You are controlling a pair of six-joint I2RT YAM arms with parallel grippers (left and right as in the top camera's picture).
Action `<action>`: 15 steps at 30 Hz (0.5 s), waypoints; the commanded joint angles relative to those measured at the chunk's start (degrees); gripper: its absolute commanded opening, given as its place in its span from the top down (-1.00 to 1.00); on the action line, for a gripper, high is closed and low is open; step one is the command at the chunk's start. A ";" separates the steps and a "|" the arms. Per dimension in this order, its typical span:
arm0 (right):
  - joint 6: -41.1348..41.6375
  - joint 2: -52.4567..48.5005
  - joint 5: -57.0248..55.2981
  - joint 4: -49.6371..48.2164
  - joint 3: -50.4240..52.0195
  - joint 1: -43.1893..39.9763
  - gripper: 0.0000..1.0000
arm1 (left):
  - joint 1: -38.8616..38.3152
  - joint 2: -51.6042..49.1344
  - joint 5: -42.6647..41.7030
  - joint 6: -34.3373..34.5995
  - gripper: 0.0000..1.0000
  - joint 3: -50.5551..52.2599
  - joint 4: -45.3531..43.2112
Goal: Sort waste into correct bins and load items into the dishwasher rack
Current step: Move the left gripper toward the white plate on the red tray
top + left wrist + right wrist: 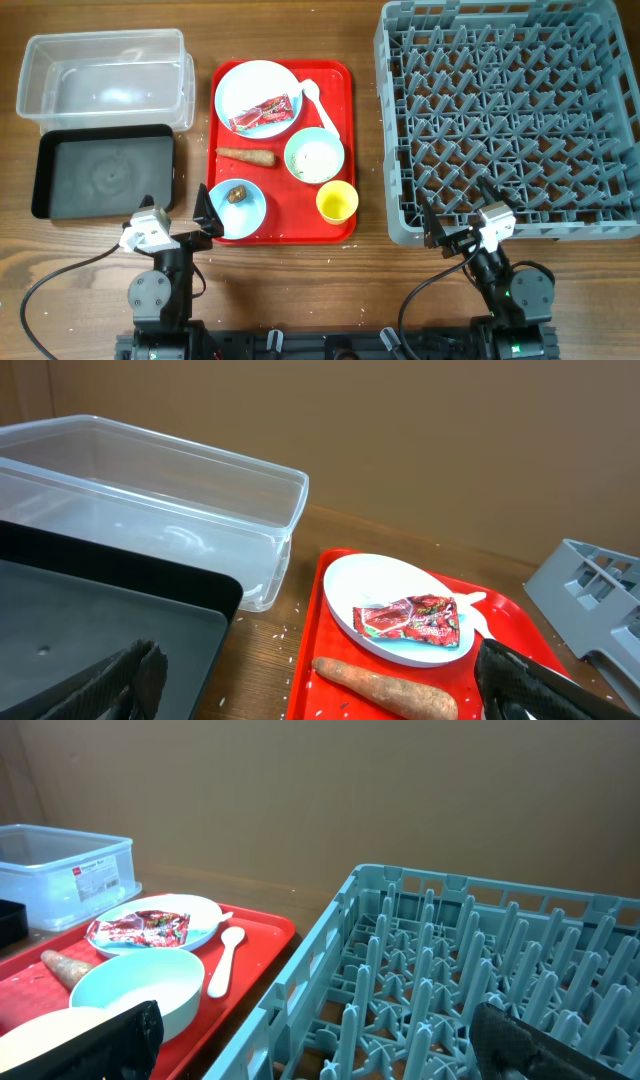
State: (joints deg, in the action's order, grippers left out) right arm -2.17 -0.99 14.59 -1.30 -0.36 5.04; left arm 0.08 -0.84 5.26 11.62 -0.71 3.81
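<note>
A red tray (340,88) holds a pale blue plate (245,90) with a red snack wrapper (262,113) on it, a brown carrot-shaped stick (245,156), a green bowl (314,156), a blue bowl (245,212) with a brown food lump (237,193), and a yellow cup (337,202). The clear tub (105,78) and black tray (105,170) stand to the left. The grey rack (510,115) is at the right. My left gripper (205,218) is open and empty at the tray's front left corner. My right gripper (450,228) is open and empty at the rack's front edge.
A white plastic spoon (318,104) lies on the red tray beside the plate. White rice-like crumbs (285,630) are scattered on the wood between the black tray (100,630) and the red tray (310,660). The table's front edge runs just behind both arm bases.
</note>
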 commanded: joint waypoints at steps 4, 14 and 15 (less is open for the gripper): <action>0.70 0.20 0.31 -0.02 0.07 -0.24 -0.99 | 0.31 0.57 0.76 -0.94 -1.00 0.35 -0.31; 0.74 0.20 0.31 -0.81 0.07 -0.24 -0.99 | 0.28 0.57 0.13 -0.87 -1.00 0.35 -0.63; 0.74 0.20 0.31 -0.46 0.07 -0.24 -1.00 | 0.28 0.57 0.13 -0.87 -1.00 0.35 -0.59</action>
State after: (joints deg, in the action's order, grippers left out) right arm -2.17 -0.99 14.59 -1.67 -0.36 5.04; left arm 0.08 -0.84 5.23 11.62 -0.71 3.29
